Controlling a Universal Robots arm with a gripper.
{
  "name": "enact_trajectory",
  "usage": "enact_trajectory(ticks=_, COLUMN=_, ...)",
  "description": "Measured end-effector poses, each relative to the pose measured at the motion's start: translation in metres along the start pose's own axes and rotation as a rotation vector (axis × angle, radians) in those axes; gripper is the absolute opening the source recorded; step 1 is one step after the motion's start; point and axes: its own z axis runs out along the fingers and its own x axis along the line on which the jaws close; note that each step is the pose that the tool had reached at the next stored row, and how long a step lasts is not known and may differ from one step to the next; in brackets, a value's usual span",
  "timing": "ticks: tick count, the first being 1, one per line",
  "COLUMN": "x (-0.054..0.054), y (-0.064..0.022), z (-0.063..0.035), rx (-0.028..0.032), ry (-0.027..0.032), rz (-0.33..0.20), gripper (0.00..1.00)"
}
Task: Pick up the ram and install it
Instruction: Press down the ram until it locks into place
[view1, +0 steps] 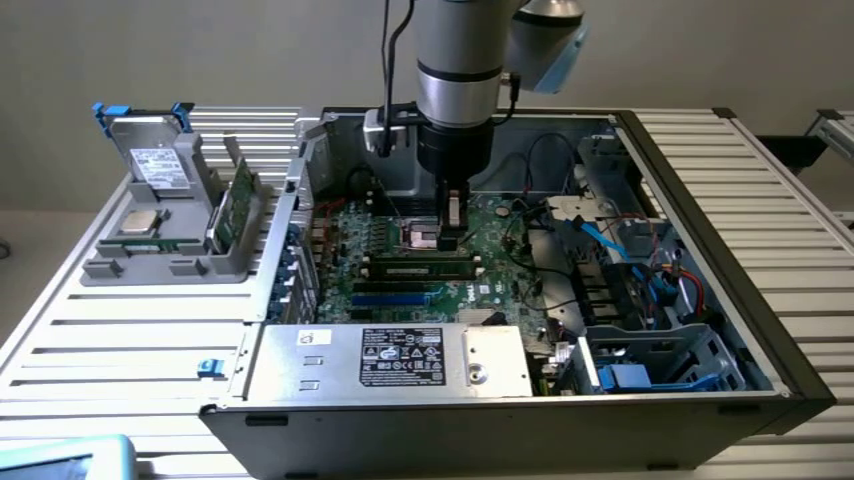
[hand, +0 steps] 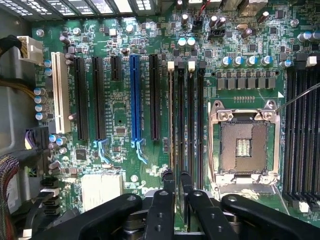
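The ram (view1: 424, 266), a long green stick with dark chips, lies along a memory slot on the motherboard (view1: 514, 255) inside the open computer case. In the wrist view the ram (hand: 172, 125) shows edge-on as a thin line in the slot beside the empty processor socket (hand: 244, 145). My gripper (view1: 454, 240) hangs straight down over the end of the stick nearest that socket. The black fingers (hand: 168, 182) stand close together with nothing gripped between them, and my gripper (hand: 177, 179) sits right at the stick's end.
A grey holder (view1: 167, 265) on the exterior view's left carries a silver drive with blue tabs (view1: 158, 160), a square processor chip (view1: 140, 222) and another green stick (view1: 238, 205). The power supply (view1: 387, 358), cables (view1: 607, 240) and a drive cage (view1: 667, 350) crowd the case.
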Motion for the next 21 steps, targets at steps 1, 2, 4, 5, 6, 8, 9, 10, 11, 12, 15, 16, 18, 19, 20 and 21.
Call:
enact_trajectory(ticks=1, x=0.0, y=0.0, z=0.0, rx=-0.0002, ry=-0.0011, rz=0.0, gripper=0.12)
enact_trajectory(ticks=2, x=0.0, y=0.0, z=0.0, rx=-0.0002, ry=-0.0025, rz=0.0, gripper=0.11)
enact_trajectory(ticks=4, x=0.0, y=0.0, z=0.0, rx=-0.0004, ry=-0.005, rz=0.0, gripper=0.11)
enact_trajectory(ticks=5, x=0.0, y=0.0, z=0.0, rx=-0.0005, ry=-0.006, rz=0.0, gripper=0.11)
enact_trajectory(ticks=6, x=0.0, y=0.0, z=0.0, rx=-0.0005, ry=-0.0064, rz=0.0, gripper=0.11)
enact_trajectory(ticks=8, x=0.001, y=0.0, z=0.0001, rx=-0.0016, ry=-0.0065, rz=0.0, gripper=0.11)
enact_trajectory(ticks=9, x=0.001, y=-0.0001, z=0.0003, rx=-0.0031, ry=-0.0065, rz=0.0, gripper=0.11)
enact_trajectory(ticks=10, x=0.001, y=-0.0003, z=0.0004, rx=-0.0045, ry=-0.0063, rz=0.0, gripper=0.11)
enact_trajectory(ticks=11, x=0.001, y=-0.001, z=0.0009, rx=-0.0072, ry=-0.0062, rz=0.0, gripper=0.11)
enact_trajectory(ticks=12, x=0.001, y=-0.0017, z=0.0014, rx=-0.0083, ry=-0.0054, rz=0.0, gripper=0.11)
enact_trajectory(ticks=15, x=0.001, y=-0.0028, z=0.0048, rx=-0.0085, ry=-0.0015, rz=0.0, gripper=0.11)
enact_trajectory(ticks=16, x=0.001, y=-0.003, z=0.0059, rx=-0.0085, ry=0.0009, rz=0.0, gripper=0.11)
enact_trajectory(ticks=18, x=0.001, y=-0.0034, z=0.008, rx=-0.0083, ry=0.0069, rz=0.0, gripper=0.11)
enact_trajectory(ticks=19, x=0.001, y=-0.0036, z=0.009, rx=-0.0082, ry=0.0092, rz=0.0, gripper=0.11)
enact_trajectory(ticks=20, x=0.001, y=-0.0037, z=0.0099, rx=-0.0081, ry=0.0114, rz=0.0, gripper=0.11)
enact_trajectory(ticks=21, x=0.001, y=-0.0044, z=0.0108, rx=-0.0081, ry=0.0134, rz=-0.001, gripper=0.11)
